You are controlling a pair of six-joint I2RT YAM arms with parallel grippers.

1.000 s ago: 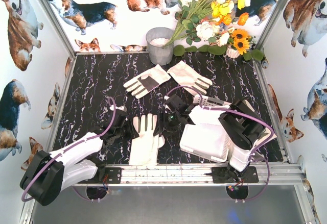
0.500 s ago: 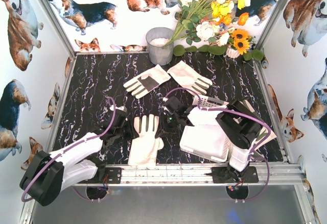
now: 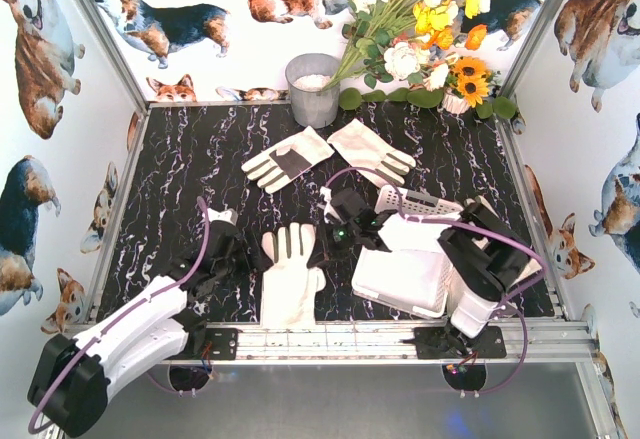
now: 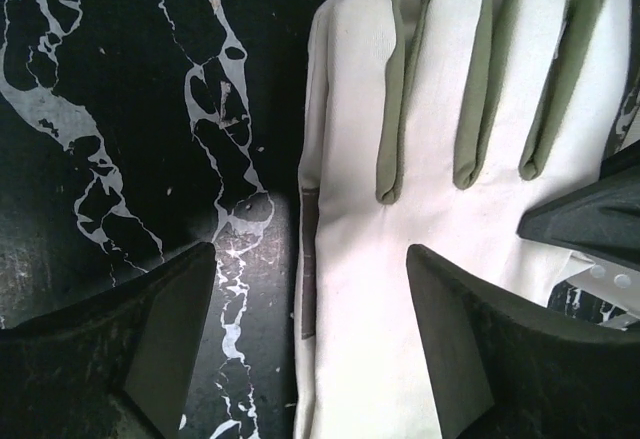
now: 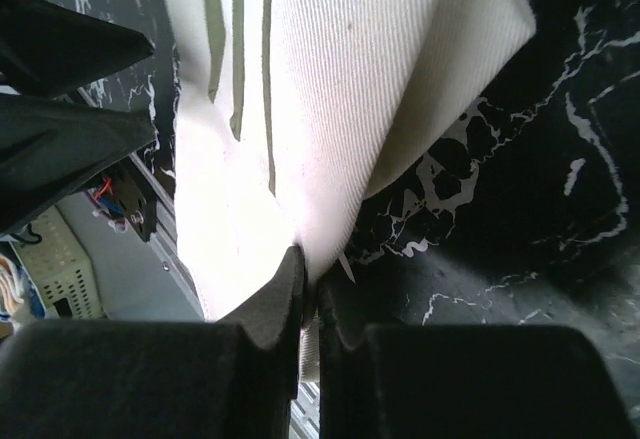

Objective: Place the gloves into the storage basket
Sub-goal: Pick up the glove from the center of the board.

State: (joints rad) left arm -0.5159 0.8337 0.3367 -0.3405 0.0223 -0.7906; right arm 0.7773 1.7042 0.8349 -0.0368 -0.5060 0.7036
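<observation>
A cream-white glove [image 3: 290, 281] lies back-up near the front edge, fingers pointing away. My left gripper [image 3: 250, 256] stands open at its left side. In the left wrist view the gripper [image 4: 310, 256] straddles the glove [image 4: 430, 199]'s left edge, one finger over the fabric, the other over bare table. My right gripper [image 3: 323, 247] is shut on the glove's right edge; the right wrist view shows its jaws [image 5: 312, 279] pinching a fold of the glove [image 5: 330, 99]. Two more gloves [image 3: 285, 159] [image 3: 371, 153] lie further back. The white storage basket [image 3: 400, 284] sits to the right.
A grey metal bucket [image 3: 313, 89] and a bunch of artificial flowers [image 3: 420, 39] stand at the back. A metal rail [image 3: 330, 339] runs along the near edge. Corgi-printed walls close in both sides. The right arm reaches over the basket.
My left gripper has opened and let go of the glove, its arm drawing back. My right gripper has closed on the glove's right edge. The glove shifted slightly right.
</observation>
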